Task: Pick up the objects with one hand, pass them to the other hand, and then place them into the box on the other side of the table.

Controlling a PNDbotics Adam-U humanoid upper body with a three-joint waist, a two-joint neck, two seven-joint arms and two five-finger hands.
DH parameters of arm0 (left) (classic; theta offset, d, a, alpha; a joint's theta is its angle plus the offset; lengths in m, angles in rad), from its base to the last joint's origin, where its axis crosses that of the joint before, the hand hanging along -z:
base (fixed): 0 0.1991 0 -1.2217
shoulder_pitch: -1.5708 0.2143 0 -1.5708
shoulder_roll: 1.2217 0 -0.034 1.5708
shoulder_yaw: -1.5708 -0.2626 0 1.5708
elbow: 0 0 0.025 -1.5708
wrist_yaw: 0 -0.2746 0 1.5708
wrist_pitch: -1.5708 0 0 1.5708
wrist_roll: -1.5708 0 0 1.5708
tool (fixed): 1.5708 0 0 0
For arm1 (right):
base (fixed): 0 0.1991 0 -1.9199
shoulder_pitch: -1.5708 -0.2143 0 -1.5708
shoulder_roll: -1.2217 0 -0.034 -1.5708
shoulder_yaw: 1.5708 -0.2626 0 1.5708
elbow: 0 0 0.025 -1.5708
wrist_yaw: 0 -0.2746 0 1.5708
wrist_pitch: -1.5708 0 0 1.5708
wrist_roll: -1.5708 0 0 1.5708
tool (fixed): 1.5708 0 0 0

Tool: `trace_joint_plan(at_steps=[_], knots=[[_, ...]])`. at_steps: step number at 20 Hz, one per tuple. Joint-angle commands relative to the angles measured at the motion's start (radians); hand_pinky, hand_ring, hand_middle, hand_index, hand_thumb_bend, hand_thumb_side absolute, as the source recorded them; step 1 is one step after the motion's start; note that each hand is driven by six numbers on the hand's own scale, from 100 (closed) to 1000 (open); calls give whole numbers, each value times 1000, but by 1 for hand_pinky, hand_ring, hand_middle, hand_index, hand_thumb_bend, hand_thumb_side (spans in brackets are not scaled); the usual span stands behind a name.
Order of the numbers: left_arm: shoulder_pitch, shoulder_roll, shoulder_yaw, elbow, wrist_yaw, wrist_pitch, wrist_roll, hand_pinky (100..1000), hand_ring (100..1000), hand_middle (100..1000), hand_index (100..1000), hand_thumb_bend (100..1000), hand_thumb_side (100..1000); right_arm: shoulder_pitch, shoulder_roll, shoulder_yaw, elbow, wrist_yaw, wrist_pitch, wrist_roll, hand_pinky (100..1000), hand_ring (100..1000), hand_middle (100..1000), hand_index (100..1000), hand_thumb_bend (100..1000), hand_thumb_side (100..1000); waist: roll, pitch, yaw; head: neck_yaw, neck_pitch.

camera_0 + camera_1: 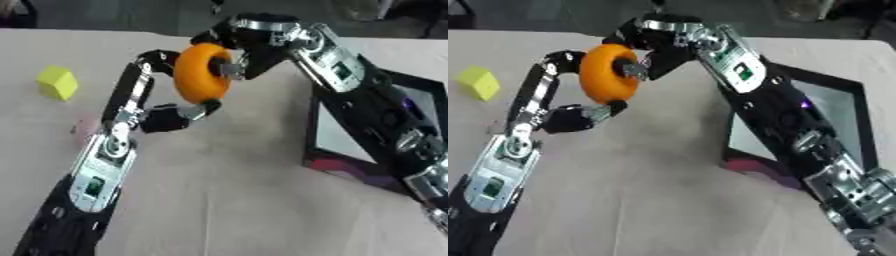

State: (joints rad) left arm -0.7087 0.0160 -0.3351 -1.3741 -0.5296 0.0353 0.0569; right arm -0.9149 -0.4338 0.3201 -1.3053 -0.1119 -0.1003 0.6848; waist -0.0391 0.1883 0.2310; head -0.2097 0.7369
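Observation:
An orange ring (pixel 201 74) is held up above the table between both hands. My left hand (pixel 140 85) reaches in from the lower left, with its fingers curled over the ring's top edge and its thumb (pixel 185 114) under the bottom edge. My right hand (pixel 254 45) comes in from the upper right, and its fingertips (pixel 229 68) pinch the ring at its centre hole. On the right side stands the black-rimmed box (pixel 833 80) with a pale inside, partly hidden by my right arm.
A yellow cube (pixel 58 82) lies on the pale table at the far left. A dark reddish patch (pixel 756 166) shows at the box's near corner. The table's far edge runs just behind the hands.

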Motion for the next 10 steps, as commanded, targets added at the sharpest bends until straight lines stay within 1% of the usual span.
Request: trace_joint_plan(at_steps=[1,7,10], knots=[[-7,7,14,-5,-1,34,31,830,652,606,757,770,440,-14,-41,-22,-29,-16,5,-17,974,1000,467,605,100,228,-4,-17,-5,2,-1],[10,23,23,-2,19,53,66,828,648,600,752,779,455,-8,-57,-48,-16,-15,14,-53,971,1000,466,604,100,230,-3,-26,-23,7,4],[22,34,27,1,22,57,73,828,647,599,751,778,457,0,-79,-60,-14,-6,6,-78,965,1000,464,601,100,227,-3,-33,-35,13,10]])
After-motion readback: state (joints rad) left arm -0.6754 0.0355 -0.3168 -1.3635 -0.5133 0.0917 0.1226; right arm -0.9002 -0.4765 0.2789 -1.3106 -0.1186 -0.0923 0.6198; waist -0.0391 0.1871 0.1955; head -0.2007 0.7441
